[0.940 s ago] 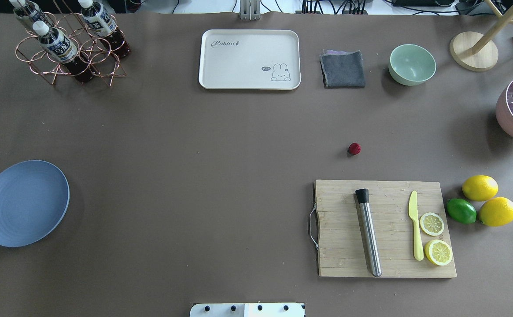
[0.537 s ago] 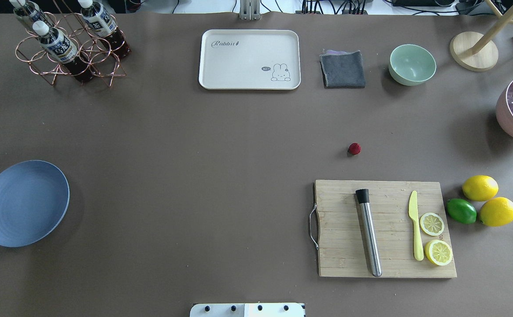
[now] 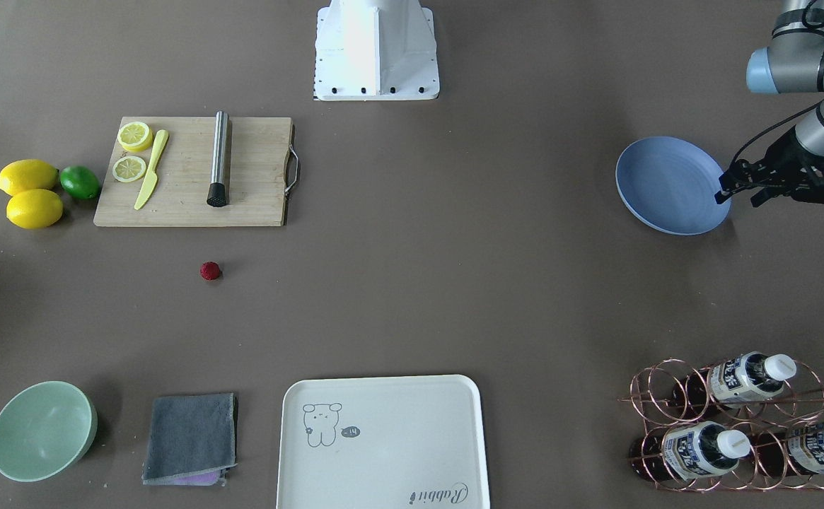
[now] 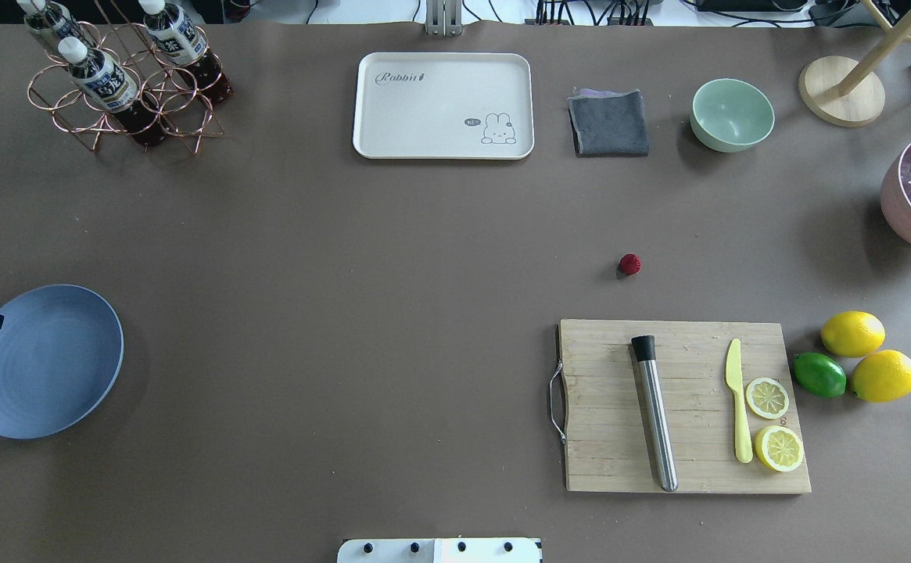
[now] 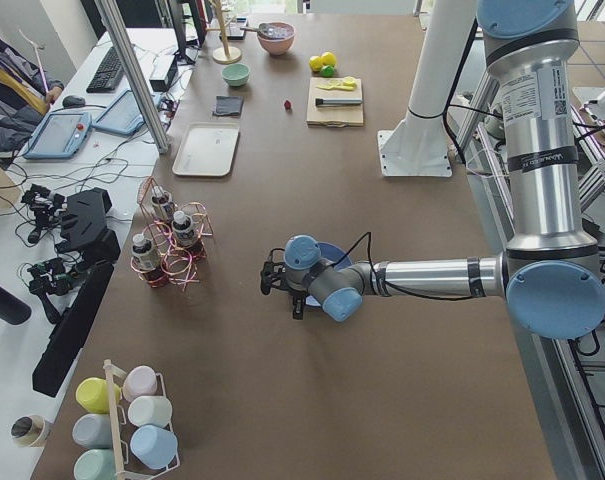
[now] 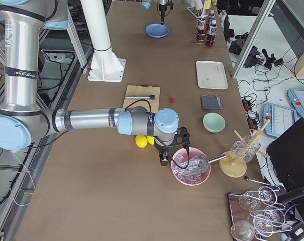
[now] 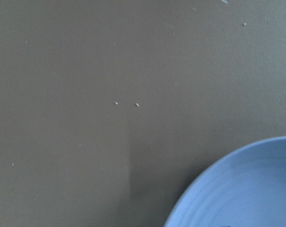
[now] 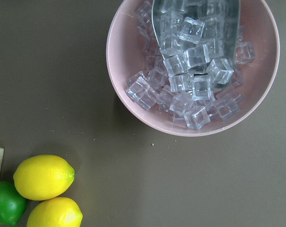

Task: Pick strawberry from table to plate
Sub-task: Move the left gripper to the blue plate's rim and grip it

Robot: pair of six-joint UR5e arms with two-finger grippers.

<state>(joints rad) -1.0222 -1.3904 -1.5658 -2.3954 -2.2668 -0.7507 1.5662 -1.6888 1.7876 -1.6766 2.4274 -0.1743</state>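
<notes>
Dark-red strawberry [image 4: 629, 264]: on the worktop [image 4: 346, 313], far across from our left claw [image 3: 740, 196], which hangs empty, fingers apart, beside the plate [image 3: 666, 184]. Right claw [image 6: 174, 150]: wide open. Hazard, we judge: small round berry rolling away under an off-centre pinch.

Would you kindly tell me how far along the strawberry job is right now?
Nothing is done yet: the strawberry lies on the table near the cutting board, and the plate is empty. In hand: nothing; the left gripper hovers open at the plate's rim, far from the berry. Left: reaching, grasping, carrying and placing it on the plate.
</notes>
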